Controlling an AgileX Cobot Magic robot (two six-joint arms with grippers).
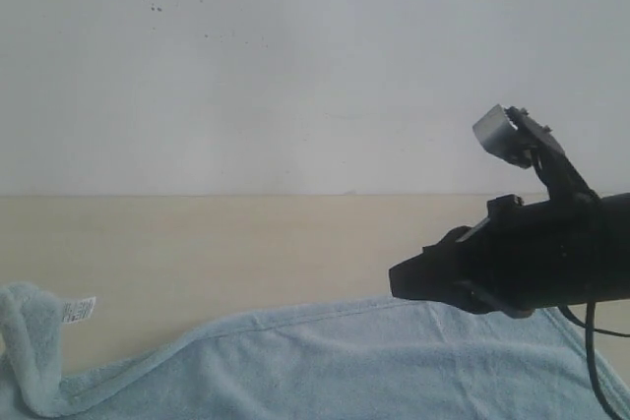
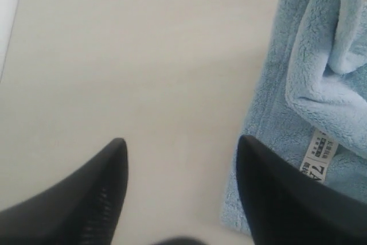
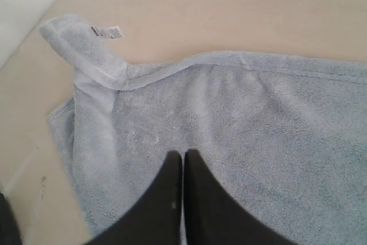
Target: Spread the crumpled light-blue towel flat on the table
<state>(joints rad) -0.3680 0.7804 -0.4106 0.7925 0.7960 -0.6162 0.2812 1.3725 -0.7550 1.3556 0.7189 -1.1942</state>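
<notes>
- The towel [image 1: 345, 361] lies mostly spread on the surface [image 1: 246, 243], its left corner folded over, label [image 1: 79, 310] showing.
- Left gripper [image 2: 180, 147] hangs wide apart over bare surface beside that corner.
- Right gripper [image 3: 182, 156] is pressed together above the towel.

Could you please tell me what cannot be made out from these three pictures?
1. Exterior view: the towel runs off the bottom edge, so its near side is unseen; the left arm is out of frame.
2. The label print: too small in the exterior and right wrist views, blurred in the left wrist view.
3. Right wrist view: the shut right jaws cover the cloth under them; they do not touch it.
</notes>
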